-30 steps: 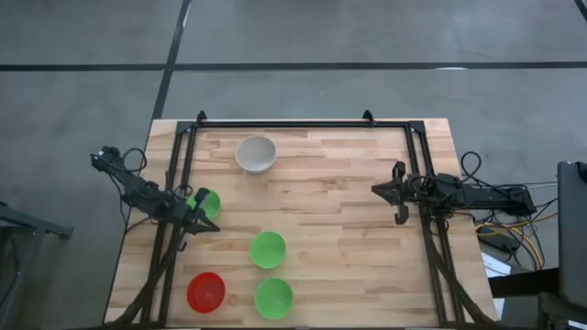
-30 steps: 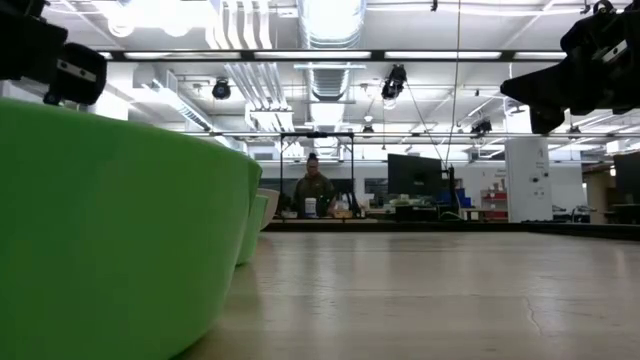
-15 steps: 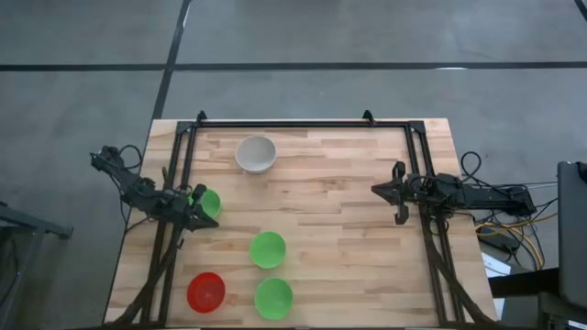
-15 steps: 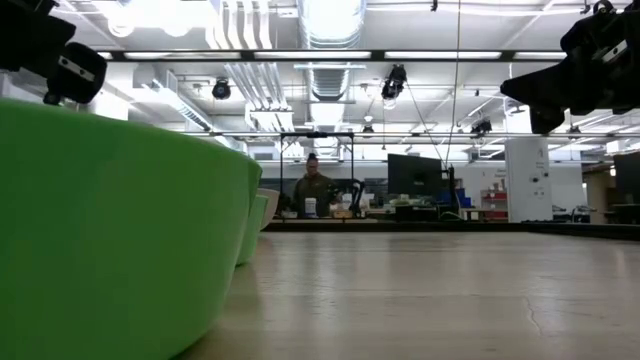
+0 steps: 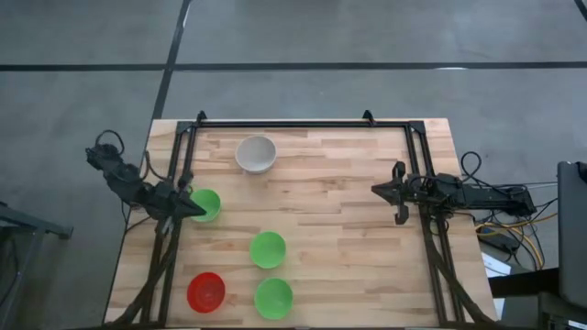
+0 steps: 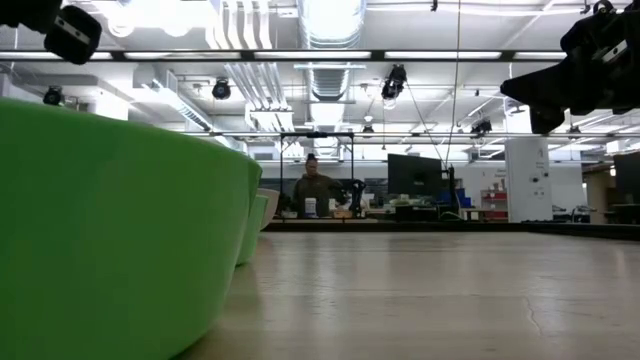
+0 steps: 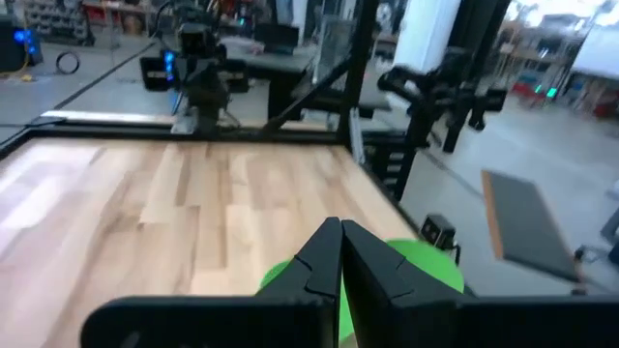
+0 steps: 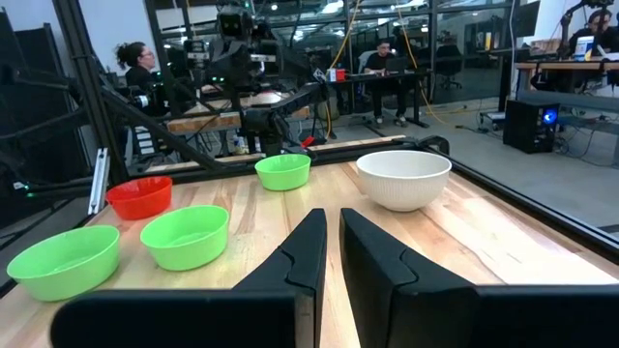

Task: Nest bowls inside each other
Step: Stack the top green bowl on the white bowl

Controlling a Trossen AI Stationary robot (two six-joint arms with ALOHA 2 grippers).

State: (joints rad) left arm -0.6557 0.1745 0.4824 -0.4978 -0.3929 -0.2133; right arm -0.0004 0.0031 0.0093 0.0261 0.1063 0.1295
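Five bowls stand on their bases on the wooden table (image 5: 348,238): a white-grey bowl (image 5: 256,153) at the far side, a green bowl (image 5: 207,203) at the left, two more green bowls (image 5: 268,249) (image 5: 273,298) and a red bowl (image 5: 206,291) near the front. My left gripper (image 5: 194,209) (image 7: 339,226) is shut. It hangs above the left rim of the left green bowl (image 7: 418,267), clear of it. My right gripper (image 5: 376,190) (image 8: 333,217) waits at the table's right, shut, facing the bowls (image 8: 403,179).
A black frame (image 5: 293,123) runs along the table's left, far and right edges. Bare wood lies between the bowls and my right arm. Cables (image 5: 514,229) lie off the right edge. A person (image 6: 314,188) sits in the room far behind.
My left gripper has risen and drawn back a little toward the table's left edge, off the middle of the left green bowl, and has stayed shut. The bowl stays where it was.
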